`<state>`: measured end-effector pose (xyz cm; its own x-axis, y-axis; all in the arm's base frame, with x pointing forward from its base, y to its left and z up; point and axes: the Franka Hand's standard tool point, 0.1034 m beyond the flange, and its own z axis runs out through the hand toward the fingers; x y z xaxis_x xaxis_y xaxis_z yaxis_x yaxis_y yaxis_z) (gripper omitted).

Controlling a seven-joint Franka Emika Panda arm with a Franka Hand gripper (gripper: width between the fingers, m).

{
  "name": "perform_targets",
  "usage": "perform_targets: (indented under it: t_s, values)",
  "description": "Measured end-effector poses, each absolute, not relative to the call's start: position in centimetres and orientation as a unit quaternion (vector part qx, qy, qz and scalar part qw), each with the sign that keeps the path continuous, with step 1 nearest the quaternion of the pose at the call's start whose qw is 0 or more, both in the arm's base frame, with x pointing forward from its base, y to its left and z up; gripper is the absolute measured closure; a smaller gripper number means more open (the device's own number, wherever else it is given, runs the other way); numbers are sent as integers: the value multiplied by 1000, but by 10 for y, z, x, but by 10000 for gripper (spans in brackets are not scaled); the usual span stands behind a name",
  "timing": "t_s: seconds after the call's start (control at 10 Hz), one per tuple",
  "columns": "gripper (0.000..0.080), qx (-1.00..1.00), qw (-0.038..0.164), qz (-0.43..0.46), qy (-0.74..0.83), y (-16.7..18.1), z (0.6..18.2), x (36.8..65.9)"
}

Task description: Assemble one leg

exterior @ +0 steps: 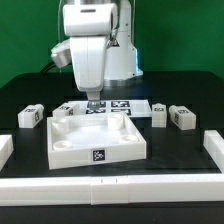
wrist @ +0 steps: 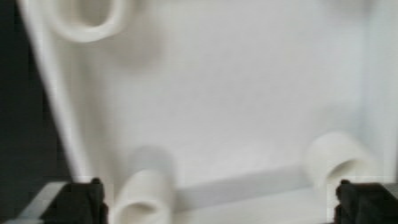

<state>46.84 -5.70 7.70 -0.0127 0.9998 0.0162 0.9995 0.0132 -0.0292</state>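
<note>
One leg [exterior: 30, 115] lies on the table [exterior: 180, 150], off the panel's [exterior: 75, 152] side at the exterior view's left, and another just behind the panel's left corner; two more legs [exterior: 158, 113] lie at its right, black-and-white tags up. My gripper [exterior: 92, 100] hovers over the panel's far rim, fingers [wrist: 80, 200] spread apart

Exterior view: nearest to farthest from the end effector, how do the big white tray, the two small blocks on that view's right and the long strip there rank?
1. The tray, centre, right below the end effector.
2. The inner leg, beside the tray, exterior view's right.
3. The outer leg, further toward that side.
4. The border strip, at that view's right edge.
</note>
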Motion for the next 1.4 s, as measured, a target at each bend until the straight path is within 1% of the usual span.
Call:
perform_targets:
  t_s: [0.2,0.3,0.6,0.7,0.8,0.9,1.0,1.2,1.4]
  values:
    - [150,-690,25,11,-724,-66,67,449]
    - [150,-694,23,10,-719,-66,69,452]
    - [150,-687,26,11,-726,-68,66,448]
    - [150,-680,37,16,-733,-75,58,434]
    - [150,-676,44,17,-735,-81,47,415]
    - [150,-679,54,20,-732,-84,31,397]
    - [150,-679,63,23,-731,-81,19,390]
    - [150,-671,66,26,-738,-78,9,388]
    - [150,-656,57,27,-752,-78,12,397]
